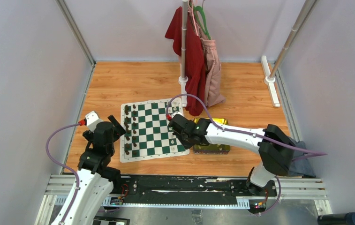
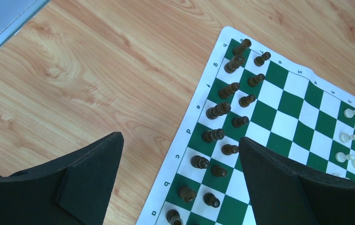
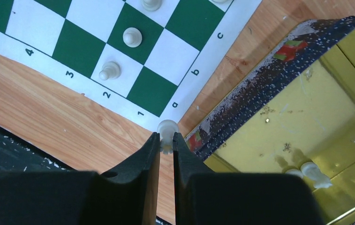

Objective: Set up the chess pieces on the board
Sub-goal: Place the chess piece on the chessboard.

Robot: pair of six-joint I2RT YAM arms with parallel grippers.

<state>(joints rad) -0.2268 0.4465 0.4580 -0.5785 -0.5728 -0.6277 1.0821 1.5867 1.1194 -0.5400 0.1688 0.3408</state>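
Observation:
The green and white board [image 1: 153, 131] lies on the wooden table. Several cream-white chess pieces [image 3: 132, 36] stand near its right edge; they also show in the left wrist view [image 2: 353, 112]. My right gripper [image 3: 166, 138] is shut on a cream-white chess piece [image 3: 167, 129] and holds it above the board's white border by the near right corner, beside the yellow-green tray [image 3: 306, 103]. Two more white pieces [image 3: 313, 173] lie in the tray. My left gripper [image 2: 180, 140] is open and empty, hovering over the board's left edge.
Dark brown chessmen [image 2: 222, 110] fill the two left columns of the board. The tray [image 1: 211, 149] sits just right of the board. A pole with red and pink garments [image 1: 194, 56] stands behind the board. Grey walls close in both sides.

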